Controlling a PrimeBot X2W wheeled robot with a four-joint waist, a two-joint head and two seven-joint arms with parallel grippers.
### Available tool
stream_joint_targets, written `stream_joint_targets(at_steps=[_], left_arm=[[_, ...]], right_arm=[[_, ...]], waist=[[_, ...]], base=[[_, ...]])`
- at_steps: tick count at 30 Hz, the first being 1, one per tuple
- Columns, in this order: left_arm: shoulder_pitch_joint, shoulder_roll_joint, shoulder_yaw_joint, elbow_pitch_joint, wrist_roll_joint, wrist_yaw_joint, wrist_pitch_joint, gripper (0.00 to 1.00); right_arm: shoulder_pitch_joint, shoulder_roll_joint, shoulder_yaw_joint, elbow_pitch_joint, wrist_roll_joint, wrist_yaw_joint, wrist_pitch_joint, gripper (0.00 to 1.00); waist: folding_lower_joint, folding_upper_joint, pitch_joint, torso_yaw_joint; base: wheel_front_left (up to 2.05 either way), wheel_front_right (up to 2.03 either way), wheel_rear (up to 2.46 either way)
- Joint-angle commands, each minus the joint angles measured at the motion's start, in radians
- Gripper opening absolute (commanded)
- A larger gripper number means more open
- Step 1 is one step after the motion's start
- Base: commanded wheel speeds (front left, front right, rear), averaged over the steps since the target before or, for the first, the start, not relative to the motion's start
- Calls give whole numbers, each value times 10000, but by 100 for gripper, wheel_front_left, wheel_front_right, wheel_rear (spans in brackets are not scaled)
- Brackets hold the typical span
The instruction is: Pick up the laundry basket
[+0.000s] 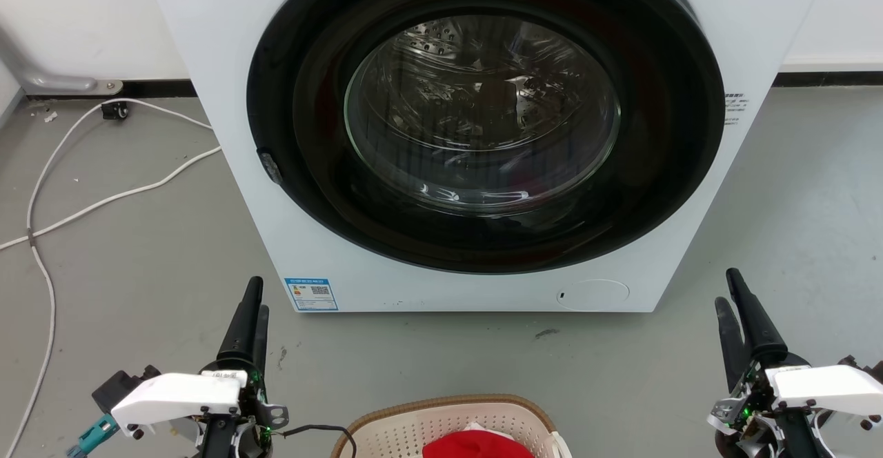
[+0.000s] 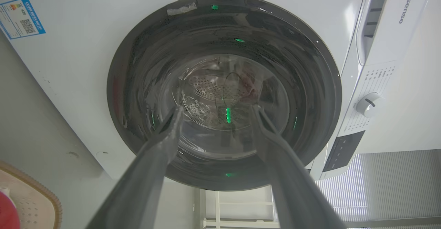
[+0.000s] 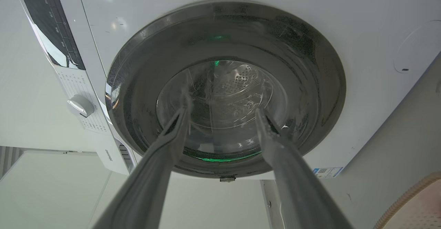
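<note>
Laundry basket [image 1: 441, 401] is sitting on the floor [image 1: 138, 272] at the bottom centre of the head view, holding a red cloth [image 1: 476, 445], below the washing machine [image 1: 331, 265]. Left gripper [image 1: 259, 296] at lower left and right gripper [image 1: 726, 287] at lower right are hovering on either side of it, fingers spread, gripping nothing.

The washing machine [image 1: 221, 30] is seen from the head, from above and close by, looking forward and down over the floor [image 1: 138, 272]; the laundry basket [image 1: 407, 434] is cut by the bottom edge. From well above the floor, the round door [image 2: 224, 94] is faced roughly level along the left arm's fingers [image 2: 155, 160], the picture being rolled so that the control panel [image 2: 375, 84] lies at right. Along the right arm's fingers [image 3: 289, 167] the same door is faced, rolled the opposite way. The door and the blue label [image 1: 310, 294] are shared by all three views.
</note>
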State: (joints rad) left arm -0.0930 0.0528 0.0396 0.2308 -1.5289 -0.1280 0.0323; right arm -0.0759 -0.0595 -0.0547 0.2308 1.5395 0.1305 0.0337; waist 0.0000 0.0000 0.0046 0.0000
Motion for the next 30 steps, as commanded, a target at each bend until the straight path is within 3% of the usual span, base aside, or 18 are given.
stream_joint_targets(at_steps=[1,30], left_arm=[[-360,48,-63,-264,450,-15,-117,100],[-470,25,-868,-1017,5603,17,-1161,100]], right_arm=[[-142,-85,54,-208,-410,2,-129,100],[-144,16,145,-796,-6577,3,-1173,100]], waist=[[0,0,2,0],[0,0,12,20]], base=[[0,0,0],[0,0,0]])
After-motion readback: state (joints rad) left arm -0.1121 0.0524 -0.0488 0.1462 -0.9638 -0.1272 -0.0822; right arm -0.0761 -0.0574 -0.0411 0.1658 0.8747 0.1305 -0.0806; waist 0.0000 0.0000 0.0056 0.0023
